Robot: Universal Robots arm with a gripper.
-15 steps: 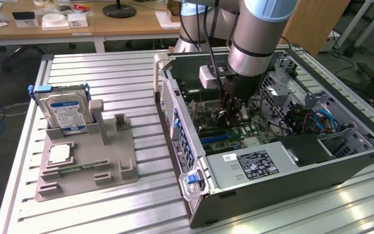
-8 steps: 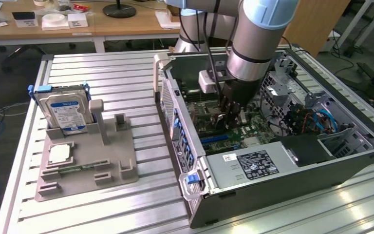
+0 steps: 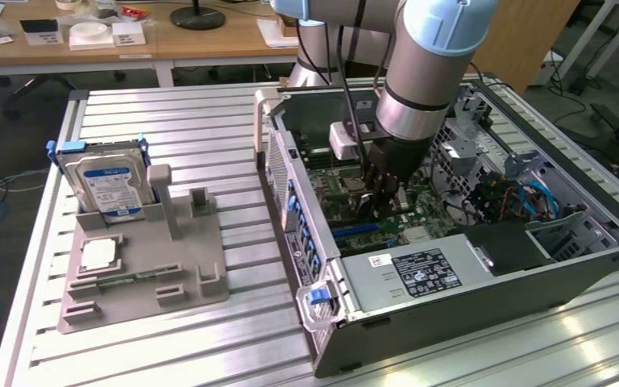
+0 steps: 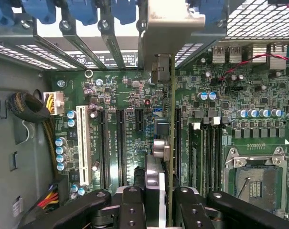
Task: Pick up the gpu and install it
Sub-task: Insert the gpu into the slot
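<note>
The gpu (image 4: 172, 119) is seen edge-on in the wrist view as a thin card standing over the green motherboard (image 4: 130, 95). Its pale metal bracket (image 4: 170, 28) sits against the case's rear slot openings. My gripper (image 4: 161, 210) is shut on the card, with a black finger (image 4: 131, 210) on either side. In the exterior view the gripper (image 3: 383, 189) reaches down inside the open computer case (image 3: 288, 173), low over the board. The card runs in line with the black expansion slots (image 4: 120, 143); whether it is seated in one I cannot tell.
A silver hard drive (image 3: 105, 181) with a blue-white label stands in a grey holder (image 3: 186, 278) at the exterior view's left, with a processor chip (image 3: 97, 254) and a memory stick (image 3: 126, 278) on it. Inside the case are a power supply (image 3: 417, 274), cable bundles (image 4: 29, 109) and the CPU socket (image 4: 254, 181).
</note>
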